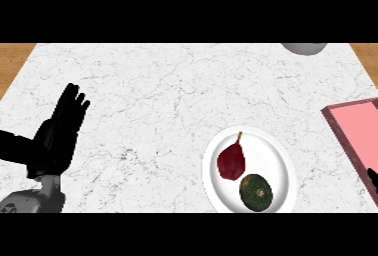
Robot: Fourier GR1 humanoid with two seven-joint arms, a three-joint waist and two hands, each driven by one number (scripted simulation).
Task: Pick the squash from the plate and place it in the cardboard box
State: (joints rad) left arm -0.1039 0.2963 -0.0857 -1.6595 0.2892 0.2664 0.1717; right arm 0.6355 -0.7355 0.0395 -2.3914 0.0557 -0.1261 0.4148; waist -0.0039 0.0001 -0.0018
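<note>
A white plate (280,160) lies on the marble counter, right of centre and near the front edge. On it rest a dark green, round squash (255,192) at the near end and a dark red, pear-shaped item with a thin stem (232,161) beside it, farther back. At the right edge sits the box (356,131), with a pink inside and dark reddish walls, partly cut off. My left hand (60,129) stands open at the far left, fingers up, well away from the plate. Only a black sliver of my right hand (374,181) shows at the right edge, over the box's near part.
A pale grey bowl (304,48) is cut off by the top edge at the back right. The marble counter (162,110) stretches wide between my left hand and the plate. Wooden surface shows beyond its back corners.
</note>
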